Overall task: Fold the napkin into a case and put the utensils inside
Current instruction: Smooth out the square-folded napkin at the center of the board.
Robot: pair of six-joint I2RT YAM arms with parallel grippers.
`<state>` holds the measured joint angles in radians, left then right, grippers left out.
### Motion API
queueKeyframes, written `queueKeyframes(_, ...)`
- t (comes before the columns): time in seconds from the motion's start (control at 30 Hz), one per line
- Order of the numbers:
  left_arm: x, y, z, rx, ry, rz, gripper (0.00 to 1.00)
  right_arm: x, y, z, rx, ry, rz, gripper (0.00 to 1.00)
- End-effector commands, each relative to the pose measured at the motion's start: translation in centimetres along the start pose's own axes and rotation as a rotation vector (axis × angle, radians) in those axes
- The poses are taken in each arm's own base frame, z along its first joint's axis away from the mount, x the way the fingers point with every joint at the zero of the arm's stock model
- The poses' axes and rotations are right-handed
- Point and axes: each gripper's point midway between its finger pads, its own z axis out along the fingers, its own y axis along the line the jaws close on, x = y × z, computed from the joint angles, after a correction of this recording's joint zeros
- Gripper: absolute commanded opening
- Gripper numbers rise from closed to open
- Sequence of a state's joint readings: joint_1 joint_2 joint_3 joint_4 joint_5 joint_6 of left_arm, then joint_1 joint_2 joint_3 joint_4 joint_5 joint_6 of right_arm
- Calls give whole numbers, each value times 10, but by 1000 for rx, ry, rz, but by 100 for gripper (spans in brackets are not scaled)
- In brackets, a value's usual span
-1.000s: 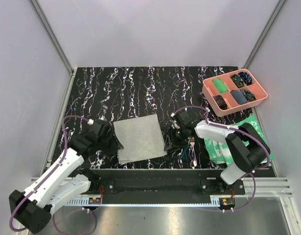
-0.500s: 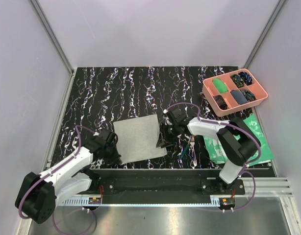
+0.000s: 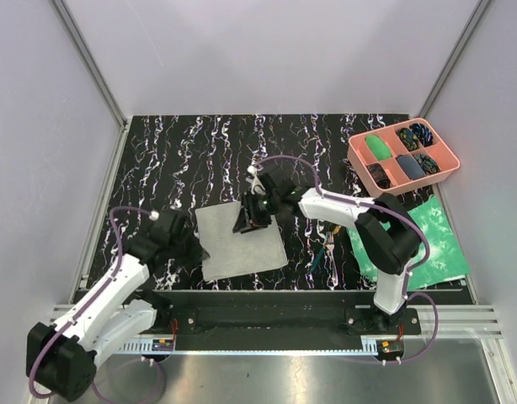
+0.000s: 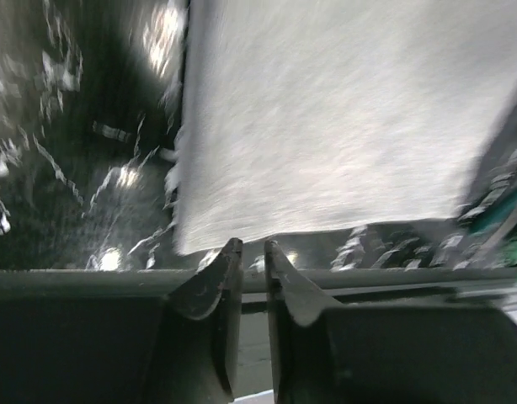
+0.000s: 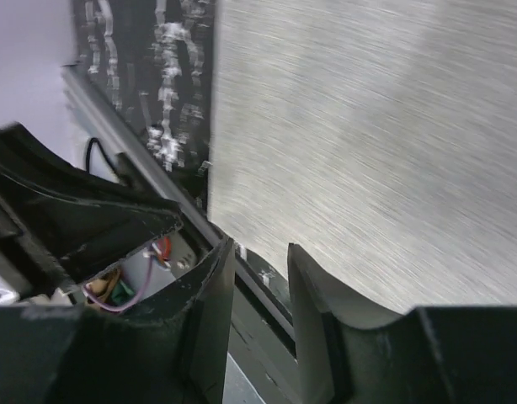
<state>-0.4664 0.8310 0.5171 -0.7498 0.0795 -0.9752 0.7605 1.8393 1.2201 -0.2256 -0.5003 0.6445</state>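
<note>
Your right gripper (image 5: 258, 252) now hangs over the far right part of the napkin (image 3: 240, 246). A second ago it was off the cloth's right edge, next to the utensils (image 3: 330, 252). Your left gripper (image 4: 251, 255) has dipped toward the table's near edge and come back beside the napkin's left edge. The napkin itself has not shifted. It lies flat and unfolded on the table (image 3: 199, 151), left of centre and close to the near edge, turned slightly out of square with it.

Both tools are empty. The left jaws stand a narrow slit apart with nothing between them, and the cloth's edge lies just ahead of the tips. The right jaws are moderately parted and also grip nothing. That wrist view is blurred, but the tips do not touch the cloth.

For the fold, what matters is that the napkin lies between your two grippers, left at its left edge and right over its far right. Each arm is nearest its own side.

The utensils lie apart from the cloth on its right, by the near edge. Their long axes run near to far, and they sit on the right arm's side, so that arm is the nearer one for them.
</note>
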Motion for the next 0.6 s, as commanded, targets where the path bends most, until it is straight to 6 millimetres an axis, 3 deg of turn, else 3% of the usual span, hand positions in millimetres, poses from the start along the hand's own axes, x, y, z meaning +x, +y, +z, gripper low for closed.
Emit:
queueKeyframes(0.0,-73,-27,-24,93,-187,-67,14,8,50,26,-179,52,5,39)
queueKeyframes(0.07,-102,-31,-23,141,-243,-84,6,5,55,35,-228,32,19,34)
queueKeyframes(0.17,-128,-51,-13,280,-218,-126,3,6,61,44,-295,22,85,22)
queueKeyframes(0.3,-143,-66,18,301,-124,-110,0,12,70,65,-344,56,135,11)
queueKeyframes(0.4,-156,-71,26,314,-135,-66,0,13,72,81,-379,72,169,4)
queueKeyframes(0.57,-162,-52,44,227,-79,-73,0,10,73,95,-390,93,157,0)
